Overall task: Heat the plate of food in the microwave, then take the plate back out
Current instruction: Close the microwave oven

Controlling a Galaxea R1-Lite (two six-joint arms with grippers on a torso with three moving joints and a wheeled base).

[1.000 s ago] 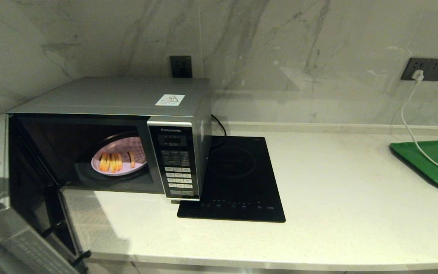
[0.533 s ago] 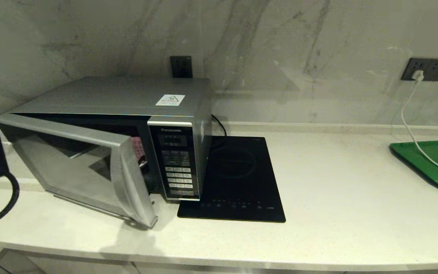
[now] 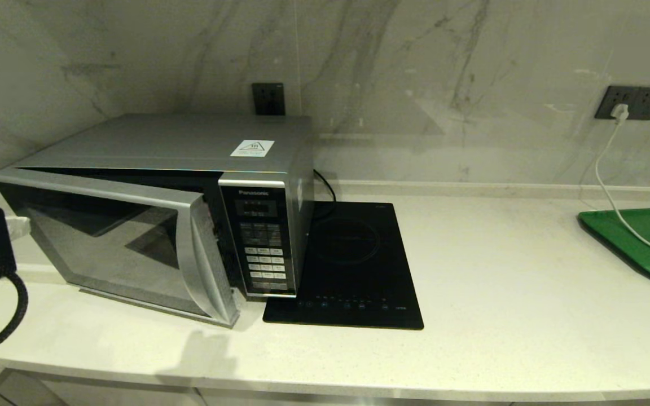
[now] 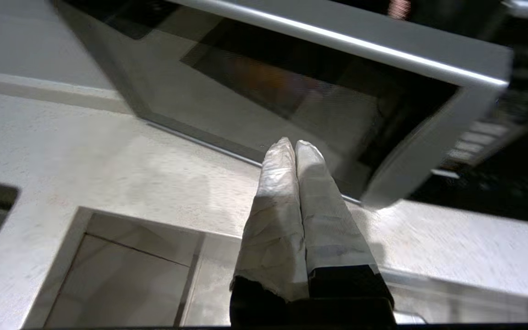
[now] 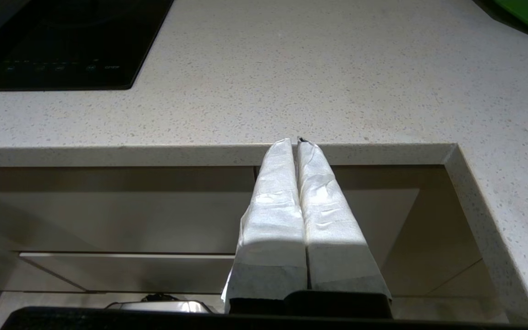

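You're in a kitchen: a microwave (image 3: 189, 197) and induction hob (image 3: 347, 265) sit on a speckled stone worktop (image 3: 528, 316) against marble wall (image 3: 415, 67).

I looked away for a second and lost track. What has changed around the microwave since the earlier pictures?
The microwave door swung from wide open to almost shut, leaving a narrow gap at its handle side, and now hides the plate of food. The left hand, fingers pressed together and holding nothing, sits just in front of the door. The right hand hangs shut above the counter edge. The induction hob and green tray stayed put.
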